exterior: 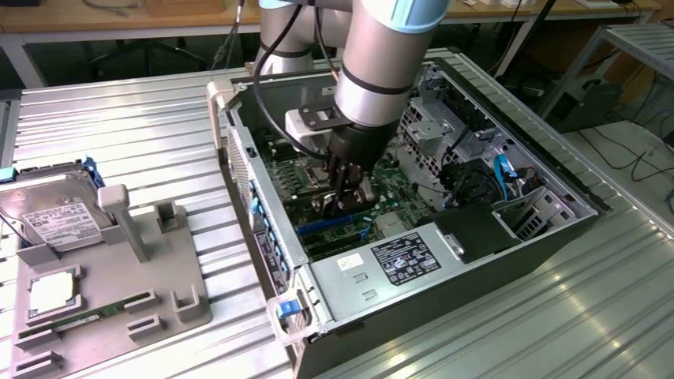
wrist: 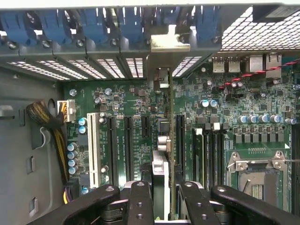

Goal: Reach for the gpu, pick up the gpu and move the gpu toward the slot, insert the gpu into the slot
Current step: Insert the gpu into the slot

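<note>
Now, my gripper (exterior: 346,189): clamped on the gpu (wrist: 171,140).
gpu: upright over the motherboard's (wrist: 126,93) middle, bracket (wrist: 168,42) against the case's (exterior: 245,170) vented wall.
slot (exterior: 335,227): blue, close under the card I hold.

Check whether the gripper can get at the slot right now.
Probably yes: the gripper, shut on the gpu, hangs inside the open case by the slot, nothing visible between.

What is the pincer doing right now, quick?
Pincer: closed, holding the gpu on edge over the motherboard.
</note>
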Tool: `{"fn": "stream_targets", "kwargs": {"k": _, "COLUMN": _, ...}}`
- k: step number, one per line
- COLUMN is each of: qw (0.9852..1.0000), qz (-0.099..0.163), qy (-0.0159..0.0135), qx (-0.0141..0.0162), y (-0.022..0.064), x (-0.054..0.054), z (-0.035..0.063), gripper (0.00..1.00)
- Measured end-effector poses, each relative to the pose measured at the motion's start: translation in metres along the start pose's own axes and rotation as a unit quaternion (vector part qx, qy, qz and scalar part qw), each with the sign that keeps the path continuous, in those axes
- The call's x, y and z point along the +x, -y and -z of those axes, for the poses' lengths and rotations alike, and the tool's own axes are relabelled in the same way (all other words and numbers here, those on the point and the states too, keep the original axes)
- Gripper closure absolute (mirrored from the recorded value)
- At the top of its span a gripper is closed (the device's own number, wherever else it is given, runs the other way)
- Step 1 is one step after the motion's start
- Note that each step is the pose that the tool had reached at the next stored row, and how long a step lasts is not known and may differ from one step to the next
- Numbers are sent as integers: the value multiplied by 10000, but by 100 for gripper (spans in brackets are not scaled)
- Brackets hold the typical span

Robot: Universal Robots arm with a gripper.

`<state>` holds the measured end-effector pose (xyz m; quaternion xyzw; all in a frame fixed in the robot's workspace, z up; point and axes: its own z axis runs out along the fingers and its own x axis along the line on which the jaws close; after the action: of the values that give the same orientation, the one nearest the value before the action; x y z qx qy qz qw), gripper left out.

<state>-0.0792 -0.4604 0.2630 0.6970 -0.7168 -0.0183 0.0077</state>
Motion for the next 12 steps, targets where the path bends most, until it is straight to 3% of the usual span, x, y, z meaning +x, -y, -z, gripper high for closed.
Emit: {"fn": "stream_targets", "kwargs": {"k": 12, "qw": 10000, "qz": 0, "qy": -1, "qx": 0, "y": -35, "x": 3, "z": -115, "gripper": 73}}
